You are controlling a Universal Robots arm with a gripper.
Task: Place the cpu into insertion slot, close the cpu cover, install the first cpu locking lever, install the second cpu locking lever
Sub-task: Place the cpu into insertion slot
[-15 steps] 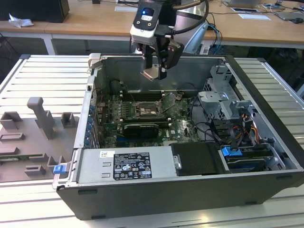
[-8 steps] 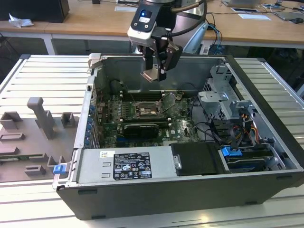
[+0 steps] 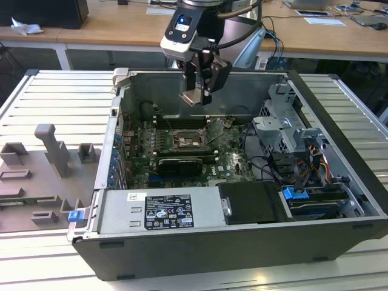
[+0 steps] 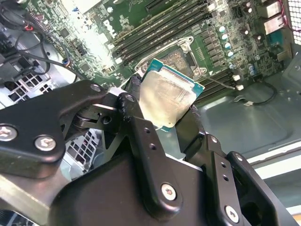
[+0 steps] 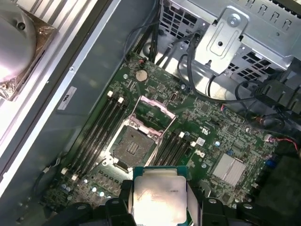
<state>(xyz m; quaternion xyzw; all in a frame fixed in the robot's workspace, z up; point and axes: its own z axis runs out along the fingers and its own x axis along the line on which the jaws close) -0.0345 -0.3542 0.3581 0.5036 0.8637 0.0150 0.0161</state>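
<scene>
The black two-fingered tool (image 3: 203,91) hangs high over the big dark grey open computer case (image 3: 339,121), which lies on the ribbed metal surface (image 3: 36,97). Its fingers are clamped on the small flat square cpu with the pale silver top (image 3: 194,97), one finger on each side. In both wrist views the cpu (image 4: 167,96) (image 5: 157,195) sits flat between the fingers, up in the air and touching nothing else.

Far below the tool is the small dark square insertion slot with its silver frame (image 5: 133,145), set in the green board. The slot looks bare, so I think the first step is not done yet. The thin silver cpu cover with the big window (image 5: 159,107) stands tipped up at the slot's right side, so it is not closed. With the cover up, I think the two locking levers are not fastened either. All four steps look left to do.

There is lots of open air around the tool where it hangs. Lower down it gets tighter. Long black memory slots (image 5: 101,127) run close along both sides of the slot. The raised cover makes a thin edge right beside it. A silver metal cage (image 3: 285,121) and loose cables sit well off to one side, and the case walls ring everything below
</scene>
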